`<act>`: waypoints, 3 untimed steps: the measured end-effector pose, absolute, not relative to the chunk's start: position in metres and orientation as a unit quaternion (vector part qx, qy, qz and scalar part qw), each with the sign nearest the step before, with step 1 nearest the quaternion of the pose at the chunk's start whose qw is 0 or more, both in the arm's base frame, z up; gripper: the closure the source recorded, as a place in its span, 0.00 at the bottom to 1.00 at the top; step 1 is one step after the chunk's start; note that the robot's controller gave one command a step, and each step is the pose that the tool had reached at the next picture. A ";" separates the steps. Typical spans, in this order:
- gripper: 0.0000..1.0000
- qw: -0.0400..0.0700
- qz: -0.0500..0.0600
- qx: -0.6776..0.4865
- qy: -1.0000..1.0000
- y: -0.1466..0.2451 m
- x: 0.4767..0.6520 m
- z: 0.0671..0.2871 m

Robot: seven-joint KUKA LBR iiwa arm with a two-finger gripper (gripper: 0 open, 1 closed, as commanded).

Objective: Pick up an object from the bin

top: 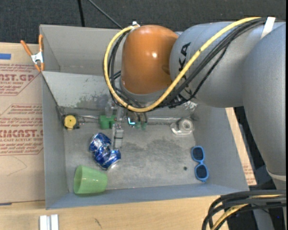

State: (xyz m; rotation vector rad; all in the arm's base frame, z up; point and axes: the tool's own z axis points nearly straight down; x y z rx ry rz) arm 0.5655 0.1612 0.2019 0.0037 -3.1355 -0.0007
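Crumpled blue can [103,151] lies left of centre on the floor of the bin [158,150], near a green cup [90,180]. The pincer [118,134] hangs just above it, probably lined up to grab; whether it is open or closed, I cannot tell.

Scuffed grey metal bin [54,143], pale green plastic cup [90,180], crumpled blue-and-white patterned drink can [103,150], blue plastic sunglasses [199,163], small yellow round part [69,122], small green block [105,122], glossy orange dome cover [146,59] on light grey arm [240,66], black lettering on arm, yellow cable [106,61]
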 end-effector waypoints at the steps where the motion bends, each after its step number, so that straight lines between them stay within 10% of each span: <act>1: 0.00 -0.001 0.000 -0.070 -0.998 0.167 0.519 0.068; 3: 0.00 0.001 0.000 -0.197 -0.980 0.150 0.489 0.099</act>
